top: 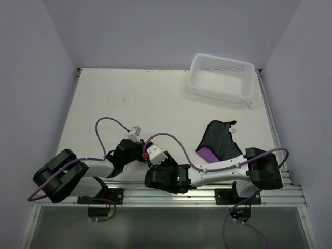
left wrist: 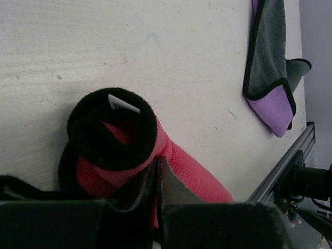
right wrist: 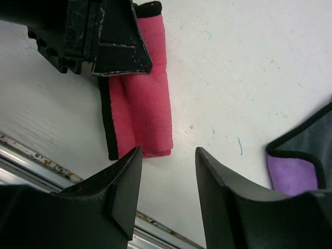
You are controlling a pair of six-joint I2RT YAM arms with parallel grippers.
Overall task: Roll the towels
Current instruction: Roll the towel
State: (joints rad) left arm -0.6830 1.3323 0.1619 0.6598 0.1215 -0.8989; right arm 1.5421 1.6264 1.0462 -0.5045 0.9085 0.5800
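Gripping the far end of the pink towel (left wrist: 129, 155), the left gripper (left wrist: 157, 176) had its jaws pinched together on the rolled cloth, which lay close to the rail (top: 171, 196) at the table's near edge. The right gripper (right wrist: 168, 171) stood partly open with nothing between its jaws, hovering just over the roll's other end and not touching it.

From here the likeliest trouble, as I judged it, was the roll springing loose. With one end free, its black-edged outer flap could slacken and the coil unwind if the left gripper let go or pulled sideways. A tug toward the rail might also drag the roll off the table's (top: 129, 98) edge.

Farther from the rail, to the right of the roll, the purple towel (top: 208, 154) lay loosely with its dark grey side mostly up, not yet rolled. Its folds sat unevenly, so a grasp there could catch one layer only and give a lopsided roll. The basket (top: 222, 78) stood far off at the back right corner, well apart from both towels.
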